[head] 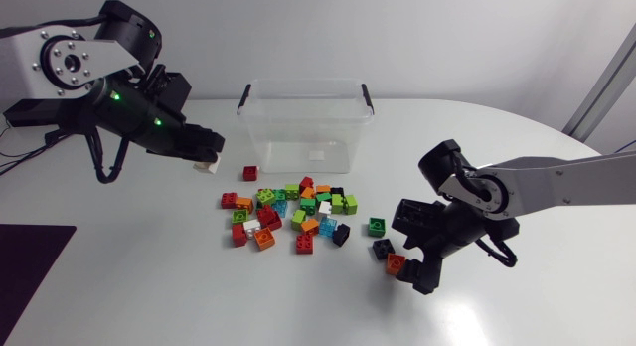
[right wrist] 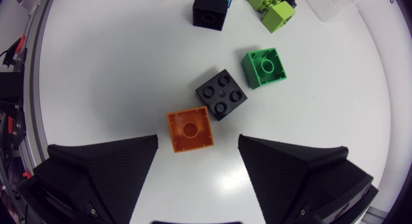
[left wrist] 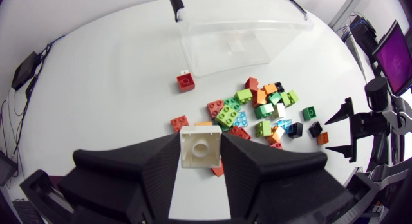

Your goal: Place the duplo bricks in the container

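Duplo bricks (head: pixel 293 212) lie in a loose heap on the table just in front of the container (head: pixel 298 147). Your left gripper (head: pixel 207 152) is clenched on a white brick (left wrist: pixel 200 147), held left of the container and apart from its wall. Your right gripper (right wrist: pixel 198 147) stands released, front-right of the container and well apart from it. An orange brick (right wrist: pixel 190 129) sits between its spread fingers, with a black brick (right wrist: pixel 221 94) just beside.

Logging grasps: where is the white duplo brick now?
The white duplo brick sits between the fingers of the left gripper, at the head view's left, left of the clear plastic container and a lone red brick.
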Available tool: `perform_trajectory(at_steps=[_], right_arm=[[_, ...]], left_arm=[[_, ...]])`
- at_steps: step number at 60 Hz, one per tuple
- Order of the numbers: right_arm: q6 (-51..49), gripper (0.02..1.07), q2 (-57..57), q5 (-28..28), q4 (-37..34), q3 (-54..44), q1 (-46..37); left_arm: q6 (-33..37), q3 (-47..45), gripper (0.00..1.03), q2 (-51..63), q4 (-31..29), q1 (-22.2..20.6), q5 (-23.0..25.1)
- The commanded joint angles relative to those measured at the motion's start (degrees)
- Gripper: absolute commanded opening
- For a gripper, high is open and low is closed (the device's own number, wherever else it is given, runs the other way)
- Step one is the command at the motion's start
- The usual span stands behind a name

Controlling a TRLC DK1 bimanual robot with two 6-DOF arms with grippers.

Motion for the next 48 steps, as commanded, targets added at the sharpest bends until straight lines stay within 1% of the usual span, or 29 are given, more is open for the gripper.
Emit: perform_trajectory(at_steps=[1, 5, 9, 14, 16, 21, 23, 24, 33, 37, 48], right_arm=[[-1.9, 0.77, 2.1, 0.4, 1.6, 0.9, 0.5], [-2.0, 0.7, 2.2, 0.4, 3.2, 0.3, 0.7], [-2.0, 0.61, 2.6, 0.3, 3.8, 0.2, 1.1], [-2.4, 0.58, 2.9, 0.3, 4.3, 0.1, 1.1], [-2.4, 0.5, 3.2, 0.3, 4.4, 0.1, 1.1], [-2.9, 0.47, 3.5, 0.0, 3.8, 0.1, 1.0], [-2.9, 0.41, 3.3, -0.3, 3.5, 0.2, 0.8], [-2.9, 0.4, 3.2, -0.6, 3.1, 0.3, 0.7], [-2.8, 0.4, 0.5, -0.7, 0.4, 1.1, -0.2], [-2.6, 0.4, -2.3, -0.8, -2.1, 1.8, -0.3], [-0.6, 0.4, -8.5, -1.2, -7.6, 5.4, -0.3]], left_arm=[[-1.0, 3.5, 0.22, 1.2, -0.4, -0.6, 0.6], [-1.4, 4.9, 0.22, 2.0, 0.0, -0.8, 1.0], [-1.7, 6.2, 0.22, 2.8, 0.5, -1.1, 1.0], [-1.9, 7.6, 0.22, 3.6, 1.0, -1.6, 1.0], [-1.9, 8.1, 0.22, 4.1, 1.4, -1.8, 1.0], [-2.2, 9.2, 0.22, 4.7, 3.0, -2.2, 1.0], [-2.2, 9.7, 0.22, 5.1, 3.5, -2.3, 1.0], [-2.3, 10.0, 0.22, 5.1, 3.7, -2.4, 1.0], [-2.6, 12.0, 0.22, 6.5, 7.0, -3.5, 1.0], [-2.9, 13.5, 0.22, 7.5, 8.1, -3.8, 1.1], [-3.7, 19.1, 0.22, 12.3, 9.4, -4.3, 1.1]])
